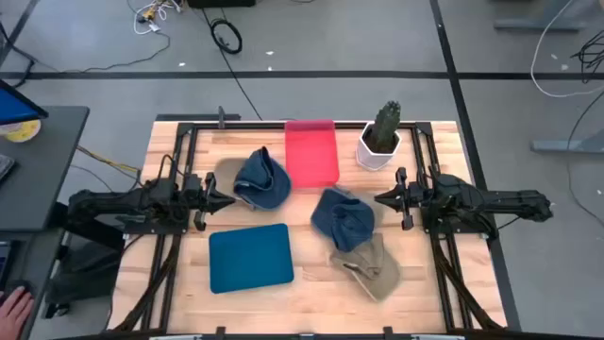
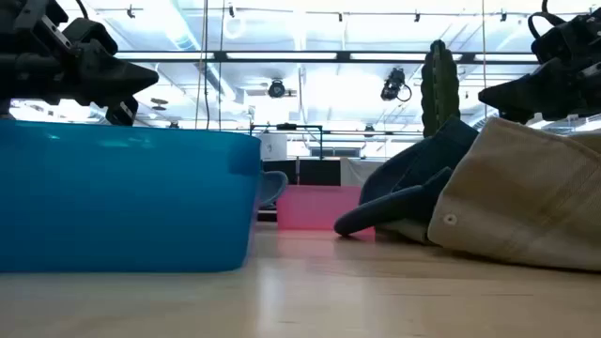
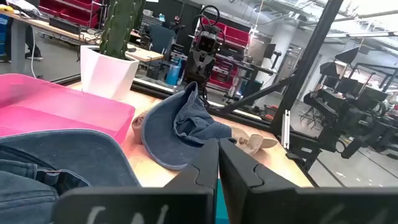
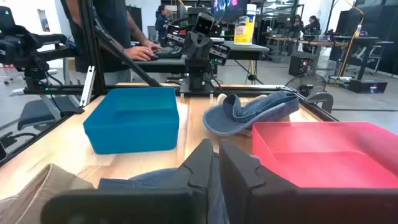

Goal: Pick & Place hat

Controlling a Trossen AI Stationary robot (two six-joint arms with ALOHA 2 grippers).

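While both arms wait, cactus pot (image 1: 378,149) stands beside red bin (image 1: 311,153).

Soft denim hat (image 1: 261,178), smooth wooden table (image 1: 311,283)

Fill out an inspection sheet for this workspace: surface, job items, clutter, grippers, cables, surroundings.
Surface: wooden table, bare at the corners.
Job's things: blue hat beside the red bin; second blue hat at centre, overlapping a tan hat; blue bin empty.
Clutter: potted cactus next to the red bin.
Grippers: left gripper shut, hovering near the first blue hat; right gripper shut, near the second.
Cables: black cable and white cable on the floor.
Surroundings: person's hand at the picture's edge; desk left of the table.
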